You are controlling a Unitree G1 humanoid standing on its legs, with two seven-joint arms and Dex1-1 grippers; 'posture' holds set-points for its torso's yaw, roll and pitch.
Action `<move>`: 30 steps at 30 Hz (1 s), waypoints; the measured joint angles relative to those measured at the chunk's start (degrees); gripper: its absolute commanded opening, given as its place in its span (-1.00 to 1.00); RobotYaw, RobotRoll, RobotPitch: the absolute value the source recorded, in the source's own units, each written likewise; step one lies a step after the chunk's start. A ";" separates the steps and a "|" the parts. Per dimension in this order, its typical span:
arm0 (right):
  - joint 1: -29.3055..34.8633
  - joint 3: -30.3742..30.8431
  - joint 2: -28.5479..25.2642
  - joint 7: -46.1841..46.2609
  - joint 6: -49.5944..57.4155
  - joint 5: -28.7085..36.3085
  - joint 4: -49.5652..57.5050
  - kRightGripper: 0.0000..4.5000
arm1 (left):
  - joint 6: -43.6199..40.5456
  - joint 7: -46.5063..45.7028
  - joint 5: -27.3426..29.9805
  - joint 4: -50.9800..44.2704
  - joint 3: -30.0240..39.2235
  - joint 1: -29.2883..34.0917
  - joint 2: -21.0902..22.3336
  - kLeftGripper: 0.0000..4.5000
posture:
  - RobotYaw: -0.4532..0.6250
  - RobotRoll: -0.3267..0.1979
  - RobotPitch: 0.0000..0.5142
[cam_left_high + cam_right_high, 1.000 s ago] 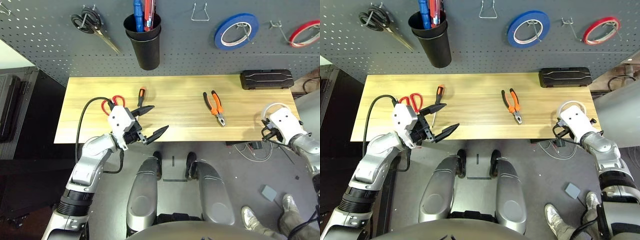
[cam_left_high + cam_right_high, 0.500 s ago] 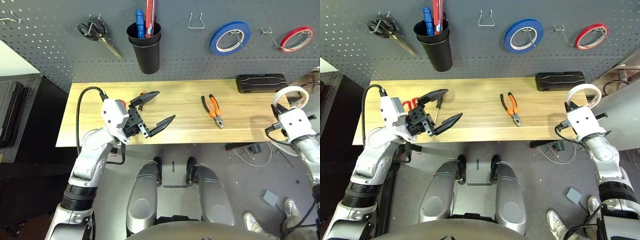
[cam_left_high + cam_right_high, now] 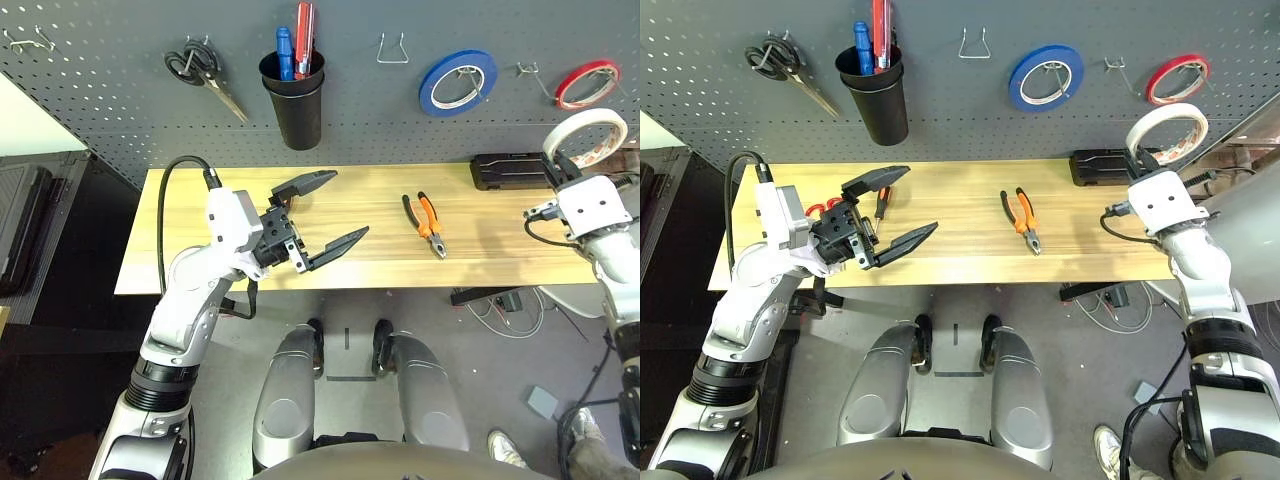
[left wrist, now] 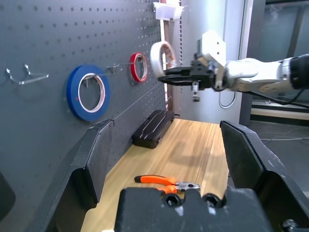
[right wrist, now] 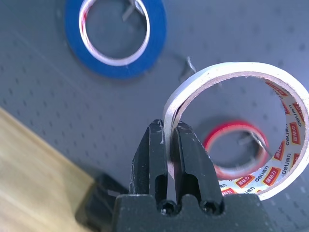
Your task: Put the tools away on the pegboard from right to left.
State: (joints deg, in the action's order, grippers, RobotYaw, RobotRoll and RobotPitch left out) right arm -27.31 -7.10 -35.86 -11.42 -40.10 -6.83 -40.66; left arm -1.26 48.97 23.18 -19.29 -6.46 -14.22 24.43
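Right wrist view: right gripper (image 5: 168, 145) has its fingers pinched almost together on the wall of the white tape roll (image 5: 270, 140), one finger inside the ring, one outside. That leaves the hole free to slip over a hook, probably why it's held by the edge. Roll is up in the air by the pegboard (image 3: 940, 110), just beside the red tape roll (image 3: 1176, 78) at the far right, not hung yet. Fits right-to-left order: tape first. Pliers (image 3: 1021, 215), screwdriver (image 3: 883, 200) and red scissors (image 3: 820, 209) lie on the table (image 3: 1090, 230). Left gripper (image 3: 320, 212) spread wide, holding nothing, hovering above the screwdriver end of the table.
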 measured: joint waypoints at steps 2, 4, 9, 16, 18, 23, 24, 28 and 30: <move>-2.11 0.58 0.64 -0.63 0.91 -0.01 -0.77 -0.98 | -0.35 0.26 -0.07 -0.08 -0.41 -0.47 0.63 1.00 | 0.13 0.25 -0.09; -4.64 1.04 0.76 -1.09 2.04 -0.03 -2.63 -0.98 | -0.72 0.34 -0.09 -0.10 -0.66 -0.80 0.72 1.00 | 0.14 0.25 -0.08; -11.91 2.13 1.17 -1.65 5.53 -0.50 -9.45 -0.98 | -1.48 0.33 -0.11 -0.16 -1.00 -1.18 0.90 1.00 | 0.15 0.25 -0.06; -22.44 4.30 2.07 -3.00 9.25 -1.79 -20.18 -0.98 | -2.28 0.33 -0.24 -0.22 -1.09 -2.17 1.23 1.00 | 0.16 0.25 -0.01; -25.77 4.63 2.50 -3.18 10.51 -2.07 -23.00 -0.98 | -2.44 0.33 -0.30 -0.21 -1.06 -2.48 1.36 1.00 | 0.17 0.25 0.00; -29.42 4.64 2.97 -3.28 12.11 -2.27 -26.13 -0.29 | -2.78 0.33 -0.56 -0.22 -1.09 -2.56 1.61 1.00 | 0.19 0.25 0.03; -29.28 4.62 3.01 -3.33 11.74 -2.23 -26.20 -0.09 | -2.85 0.32 -0.62 -0.22 -1.08 -2.54 1.64 1.00 | 0.19 0.25 0.04; -24.65 4.32 2.95 -4.20 7.00 -1.54 -24.60 0.57 | -3.01 0.26 -0.77 -0.32 -1.07 -2.13 1.74 1.00 | 0.19 0.25 0.07; -19.20 3.98 2.89 -5.34 2.95 -0.31 -21.42 0.93 | -3.07 0.17 -0.79 -0.44 -1.04 -1.42 1.79 1.00 | 0.18 0.25 0.08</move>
State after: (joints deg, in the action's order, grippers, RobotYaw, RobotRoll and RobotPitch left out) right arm -46.51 -3.12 -32.97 -16.76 -37.15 -7.15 -62.08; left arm -4.33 49.14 22.39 -19.72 -7.49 -15.64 26.22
